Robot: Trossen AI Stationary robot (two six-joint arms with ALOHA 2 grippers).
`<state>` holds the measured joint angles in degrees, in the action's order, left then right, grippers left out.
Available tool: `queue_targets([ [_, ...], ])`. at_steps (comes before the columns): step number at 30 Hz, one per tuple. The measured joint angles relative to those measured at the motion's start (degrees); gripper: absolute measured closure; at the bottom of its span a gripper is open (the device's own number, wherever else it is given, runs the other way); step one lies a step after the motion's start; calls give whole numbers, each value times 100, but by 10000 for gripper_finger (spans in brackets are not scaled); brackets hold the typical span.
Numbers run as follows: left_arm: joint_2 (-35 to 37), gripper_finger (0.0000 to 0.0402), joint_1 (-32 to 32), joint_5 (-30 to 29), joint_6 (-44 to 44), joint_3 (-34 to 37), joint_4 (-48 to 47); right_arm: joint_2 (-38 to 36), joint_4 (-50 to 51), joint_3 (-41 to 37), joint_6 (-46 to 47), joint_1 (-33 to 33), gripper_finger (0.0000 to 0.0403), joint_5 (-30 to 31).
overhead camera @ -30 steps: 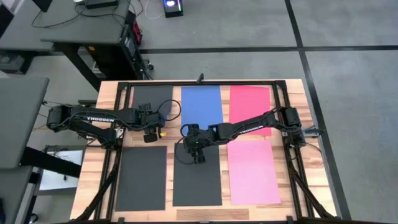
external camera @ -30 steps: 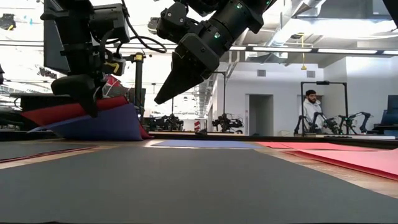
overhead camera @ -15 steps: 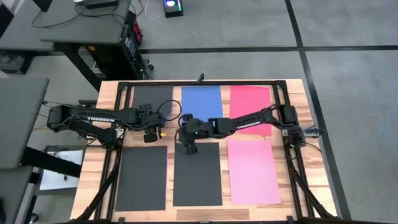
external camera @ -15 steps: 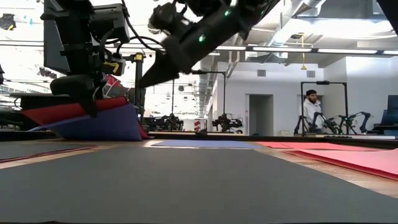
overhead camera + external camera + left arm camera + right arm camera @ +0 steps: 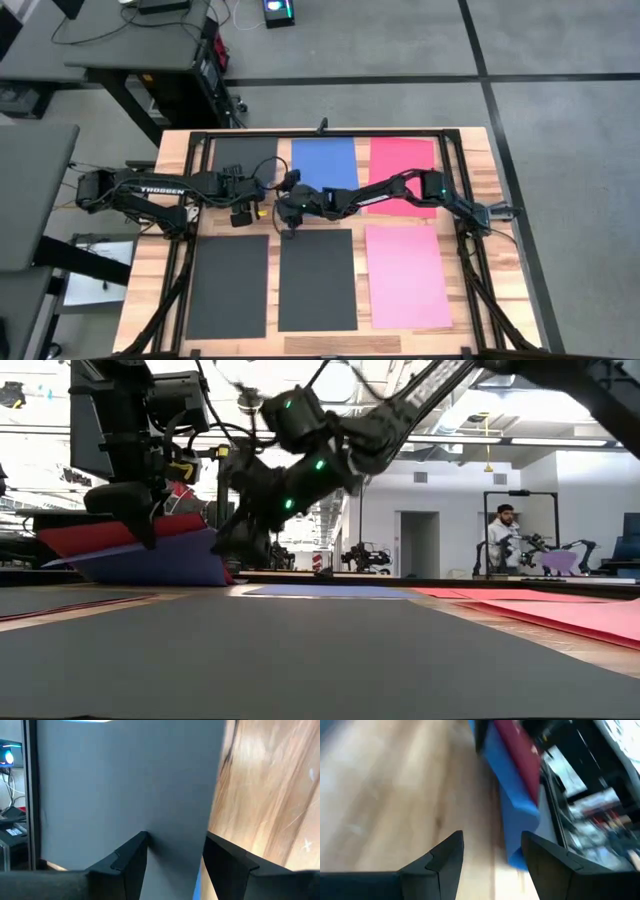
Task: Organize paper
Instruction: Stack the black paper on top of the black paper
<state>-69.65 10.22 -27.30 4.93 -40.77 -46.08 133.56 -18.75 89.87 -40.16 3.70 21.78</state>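
Observation:
A stack of paper sits at the table's far left with a dark grey sheet (image 5: pixel 245 160) on top. The low view shows a red sheet (image 5: pixel 90 538) and a blue sheet (image 5: pixel 170 560) beneath it, raised on the left, with the right end (image 5: pixel 222 576) on the table. My left gripper (image 5: pixel 243 210) is at the stack's near edge, shut on it. My right gripper (image 5: pixel 288 215) hangs open just right of the stack, low over bare wood. Its wrist view shows the lifted blue (image 5: pixel 512 805) and red (image 5: pixel 520 755) sheets ahead. My left gripper holds the stack by its near edge (image 5: pixel 200 885), several layers together. One finger (image 5: pixel 140 525) crosses the red sheet's edge. The held side is lifted and tilted, and the stack's right end stays on the table. Which finger is under the sheets is hidden.
Single sheets lie flat: blue (image 5: pixel 323 165) and red (image 5: pixel 403 165) along the far side, two black ones (image 5: pixel 228 285) (image 5: pixel 317 280) and a pink one (image 5: pixel 408 275) along the near side. A black frame (image 5: pixel 320 133) borders the table. A person (image 5: pixel 507 535) stands far behind.
My right gripper has moved from above the middle black sheet toward the table's left and far side. It has dropped lower and tipped nearer to level, and it now points at the lifted stack. The stack has stayed raised in my left gripper.

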Motion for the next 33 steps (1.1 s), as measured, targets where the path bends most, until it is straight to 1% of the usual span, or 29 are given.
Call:
queue_targets([
  [6, 0, 236, 2, 3, 17, 0, -12, 268, -31, 413, 17, -42, 216, 340],
  [12, 0, 235, 2, 10, 19, 0, -6, 268, -27, 426, -56, -39, 216, 576],
  [16, 0, 235, 2, 12, 12, 0, -11, 266, -30, 426, -229, -56, 216, 619],
  [19, 0, 235, 2, 14, 4, 0, -10, 266, -180, 426, -494, -125, 216, 866],
  [24, 0, 235, 0, 19, 4, 0, -7, 257, -480, 426, -1059, -226, 216, 838],
  [28, 0, 235, 0, 19, 2, 0, -10, 257, -495, 426, -1078, -167, 220, 804],
  [33, 0, 235, 2, 19, -13, 0, -12, 257, -463, 426, -1088, -16, 244, 542],
])
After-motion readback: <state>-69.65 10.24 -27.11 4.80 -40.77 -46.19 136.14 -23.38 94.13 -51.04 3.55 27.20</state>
